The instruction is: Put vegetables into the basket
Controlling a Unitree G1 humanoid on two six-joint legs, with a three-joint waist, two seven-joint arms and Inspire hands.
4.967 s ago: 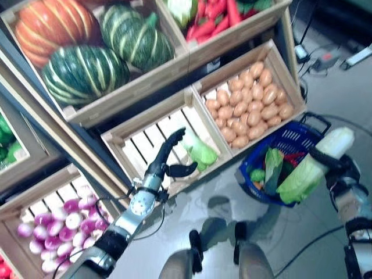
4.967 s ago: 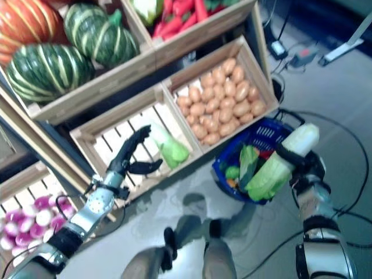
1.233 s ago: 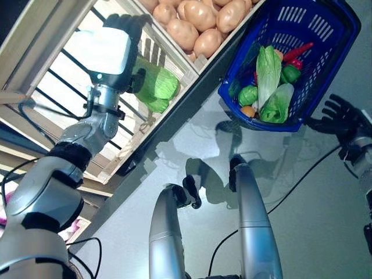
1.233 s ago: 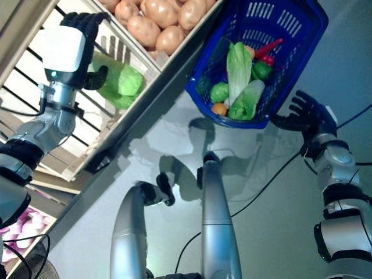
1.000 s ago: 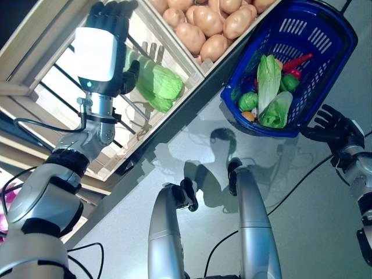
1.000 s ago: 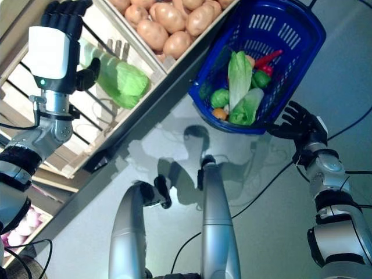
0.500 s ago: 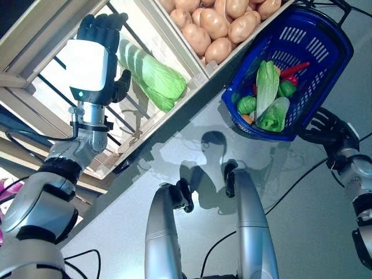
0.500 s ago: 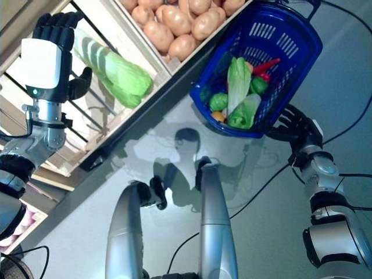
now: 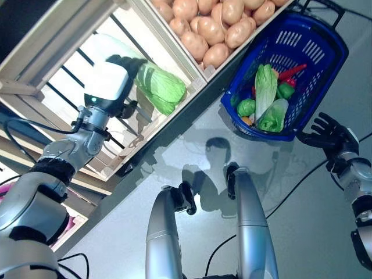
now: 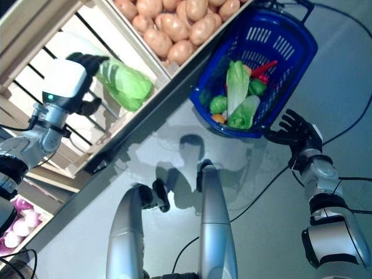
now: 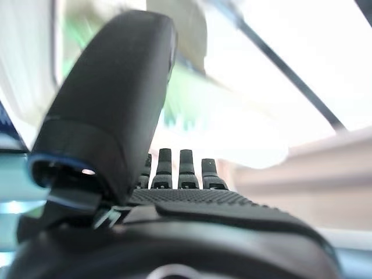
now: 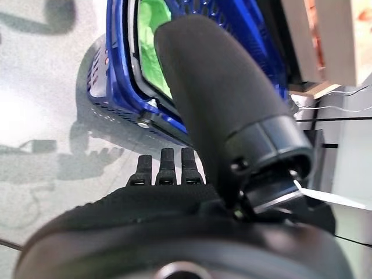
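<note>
A pale green cabbage (image 9: 161,88) lies in a slatted wooden crate (image 9: 70,93) of the stand. My left hand (image 9: 109,81) reaches into that crate. Its straight fingers (image 9: 125,60) lie over the cabbage's pale end, and the cabbage shows past them in the left wrist view (image 11: 232,116). The blue basket (image 9: 337,70) stands on the floor beside the stand. It holds leafy green cabbages (image 9: 265,87), a green pepper (image 9: 247,106) and a red pepper (image 9: 293,71). My right hand (image 9: 328,132) is open with spread fingers just off the basket's near rim (image 12: 122,70).
The wooden stand (image 9: 35,40) fills the left and top of the eye views. Its dark base rail (image 9: 174,125) runs diagonally down to the floor. Grey floor (image 9: 302,197) lies in front of the basket and to the right.
My left hand has tipped down and across onto the cabbage's pale end. My right hand has let go of the cabbage it held over the basket and moved well down. The camera has shifted a lot.
</note>
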